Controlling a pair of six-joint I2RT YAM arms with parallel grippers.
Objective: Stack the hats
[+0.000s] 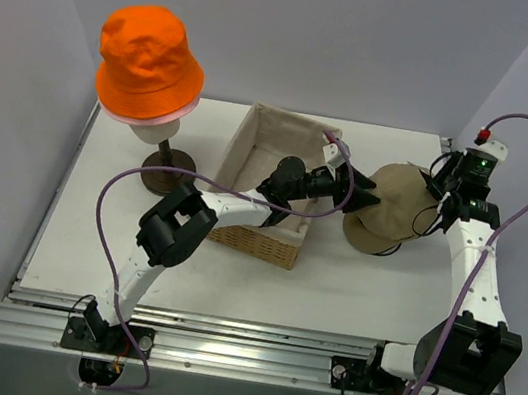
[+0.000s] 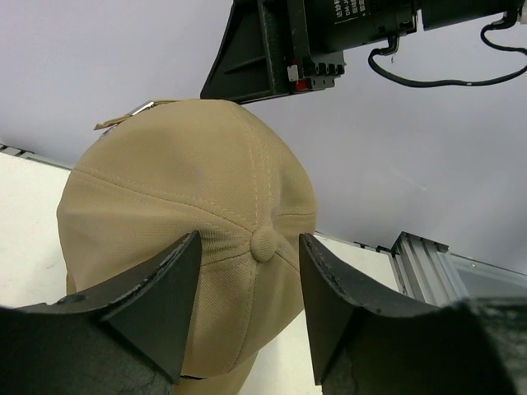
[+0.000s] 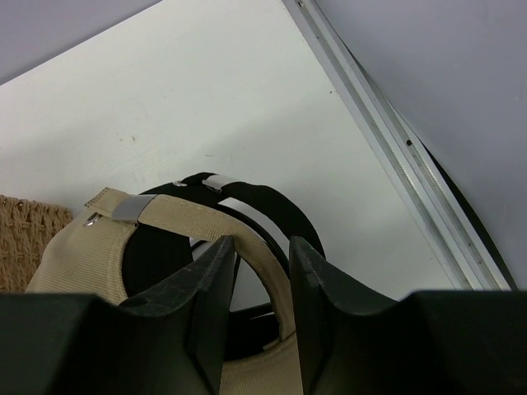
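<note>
Right of wicker basket (image 1: 256, 244), R gripper (image 3: 262, 271) pinches rear strap of tan cap (image 1: 390, 214); L gripper (image 2: 249, 255) spread wide, released, astride crown button

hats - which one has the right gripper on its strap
The tan cap: the right gripper pinches its back strap. The orange bucket hat sits far off on the mannequin head.

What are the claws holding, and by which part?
The right gripper pinches the tan cap by its back strap; the left gripper is open, holding nothing.
</note>
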